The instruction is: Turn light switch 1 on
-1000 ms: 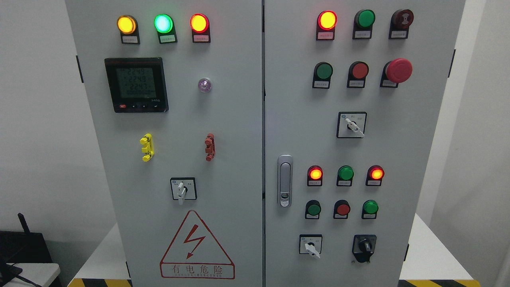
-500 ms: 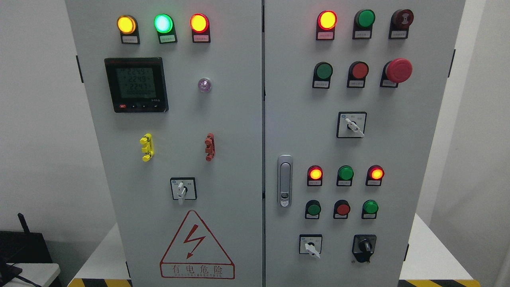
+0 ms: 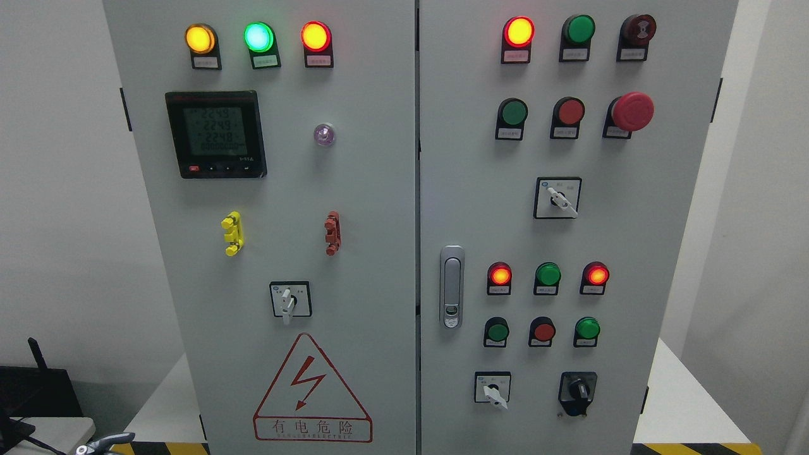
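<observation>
White walls stand behind a tall grey cabinet (image 3: 354, 189) with two doors, set on a white worktop (image 3: 686, 404) edged in yellow and black stripes.

The left door carries lit yellow, green and red lamps along the top, a meter (image 3: 215, 134) with a glowing screen, and a turn switch (image 3: 290, 300) above a red warning triangle (image 3: 312, 388). The right door has a latch handle (image 3: 452, 287), rows of lamps and push buttons, a red mushroom button (image 3: 632, 112), and three more turn switches at upper (image 3: 557, 198), lower left (image 3: 492, 387) and lower right (image 3: 577, 390).

The labels are too small to read, so I cannot tell which one is light switch 1.

Only a metallic tip of the left hand (image 3: 104, 441) shows at the bottom left corner, well apart from every switch. Whether its fingers are spread or pressed together cannot be told.
</observation>
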Tool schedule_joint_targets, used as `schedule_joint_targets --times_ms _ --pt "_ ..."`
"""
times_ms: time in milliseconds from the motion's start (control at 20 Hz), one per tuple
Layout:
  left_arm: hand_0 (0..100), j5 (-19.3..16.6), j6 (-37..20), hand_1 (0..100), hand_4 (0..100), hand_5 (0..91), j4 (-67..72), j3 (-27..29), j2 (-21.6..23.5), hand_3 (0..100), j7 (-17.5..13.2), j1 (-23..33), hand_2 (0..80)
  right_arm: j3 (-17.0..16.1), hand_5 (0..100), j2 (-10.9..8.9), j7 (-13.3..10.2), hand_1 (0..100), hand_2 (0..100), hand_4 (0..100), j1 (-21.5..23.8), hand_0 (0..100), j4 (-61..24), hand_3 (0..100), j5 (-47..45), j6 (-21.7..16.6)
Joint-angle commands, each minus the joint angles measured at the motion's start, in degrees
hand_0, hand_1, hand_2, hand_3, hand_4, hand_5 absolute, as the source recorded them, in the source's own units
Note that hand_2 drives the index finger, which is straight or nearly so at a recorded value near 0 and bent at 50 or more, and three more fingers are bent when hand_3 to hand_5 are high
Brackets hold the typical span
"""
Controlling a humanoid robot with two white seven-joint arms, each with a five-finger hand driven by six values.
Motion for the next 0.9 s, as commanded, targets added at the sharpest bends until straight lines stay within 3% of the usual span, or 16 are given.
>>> schedule_joint_targets --times_ms 0,350,500,650,850 --pt "3 -4.0 3.7 7 78 86.6 -4.6 -12.4 -1.4 72 4.0 -4.1 40.1 1.0 0 -0.05 0.0 39 0 0 0.0 12 0.0 0 -1.4 -0.1" --pt "0 -8.1 15.6 20 80 87.6 -4.9 -20.9 -5.4 74 12.5 -10.7 43.0 1.0 0 0.04 0.0 39 0 0 0.0 12 0.0 0 -1.4 -0.1" --pt "0 -8.5 18.3 28 82 87.6 -4.9 -23.3 -6.2 77 14.2 -12.6 46.3 1.0 0 0.04 0.0 39 0 0 0.0 12 0.0 0 -1.4 0.0" --pt "0 -8.4 21.0 31 82 87.8 -4.8 -25.3 -6.5 77 18.0 -13.3 47.1 1.0 0 0.04 0.0 39 0 0 0.0 12 0.0 0 -1.4 -0.1" --pt "1 -8.5 22.7 32 83 88.0 -4.8 -25.9 -6.7 77 19.1 -13.8 47.6 1.0 0 0.04 0.0 39 0 0 0.0 12 0.0 0 -1.4 -0.1"
